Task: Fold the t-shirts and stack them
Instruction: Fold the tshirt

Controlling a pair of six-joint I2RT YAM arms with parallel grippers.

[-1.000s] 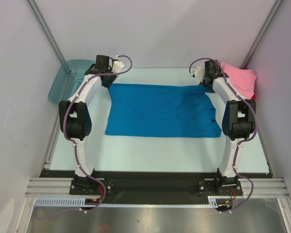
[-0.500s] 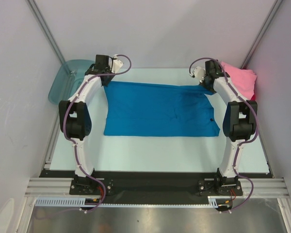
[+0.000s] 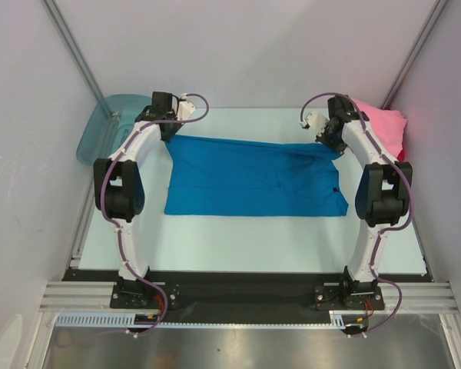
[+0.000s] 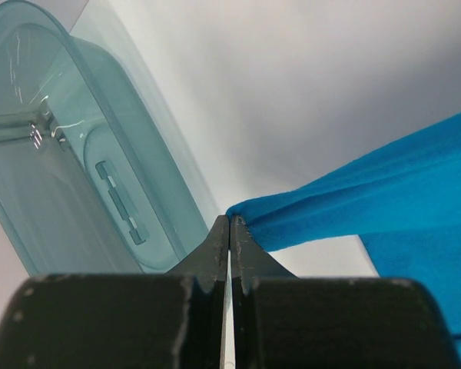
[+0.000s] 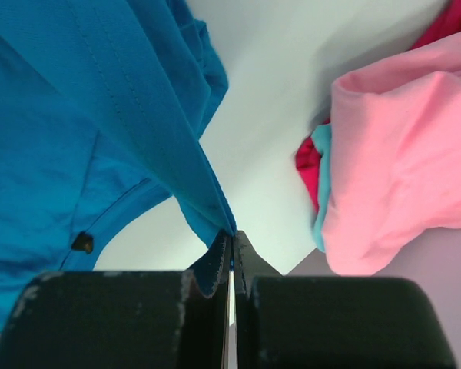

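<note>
A bright blue t-shirt [image 3: 253, 177] lies spread across the middle of the table, its far edge lifted at both corners. My left gripper [image 3: 169, 132] is shut on the far left corner of the blue t-shirt [image 4: 346, 196], pinched at the fingertips [image 4: 229, 223]. At the far right corner my right gripper [image 3: 330, 142] is shut on the blue t-shirt [image 5: 107, 108], the cloth caught between its fingertips [image 5: 232, 234]. A pink t-shirt [image 3: 380, 127] tops a pile at the back right, with light blue and red edges under the pink t-shirt [image 5: 399, 154].
A translucent teal plastic tub [image 3: 107, 127] leans at the back left corner, close to my left gripper; the teal tub [image 4: 69, 146] fills the left of the left wrist view. Grey walls stand close on both sides and behind.
Both grippers have moved slightly and drawn the shirt's far edge with them; the far edge now slopes and the near edge has shifted a little toward the back.
</note>
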